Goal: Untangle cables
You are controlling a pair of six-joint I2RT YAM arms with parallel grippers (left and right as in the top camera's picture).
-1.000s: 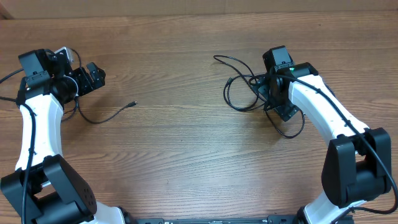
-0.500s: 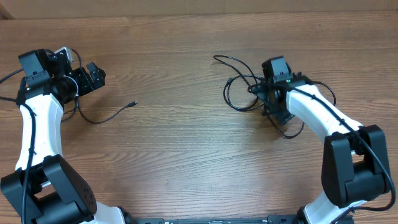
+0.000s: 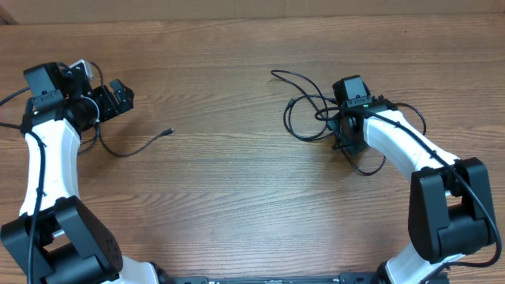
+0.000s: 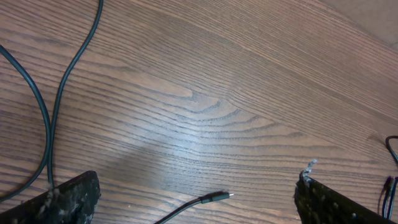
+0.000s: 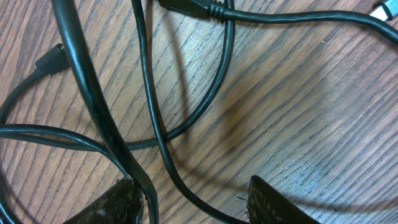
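Observation:
A tangle of thin black cables (image 3: pixel 304 106) lies on the wood table at the right. My right gripper (image 3: pixel 347 136) is down over its right side, open, with cable strands (image 5: pixel 155 118) running between the fingers (image 5: pixel 196 199). A plug end (image 5: pixel 186 6) shows at the top of the right wrist view. One separate cable (image 3: pixel 134 148) lies at the left, its plug tip (image 3: pixel 167 132) pointing right; it also shows in the left wrist view (image 4: pixel 214 198). My left gripper (image 3: pixel 110 99) is open and empty, above and left of that plug (image 4: pixel 196 199).
The wooden table top (image 3: pixel 237 181) runs under both arms. Thicker black arm wiring (image 3: pixel 12 99) hangs at the far left edge. The table's back edge (image 3: pixel 252 17) runs along the top.
My right gripper has moved down onto the tangle. The left arm and the left cable have not moved.

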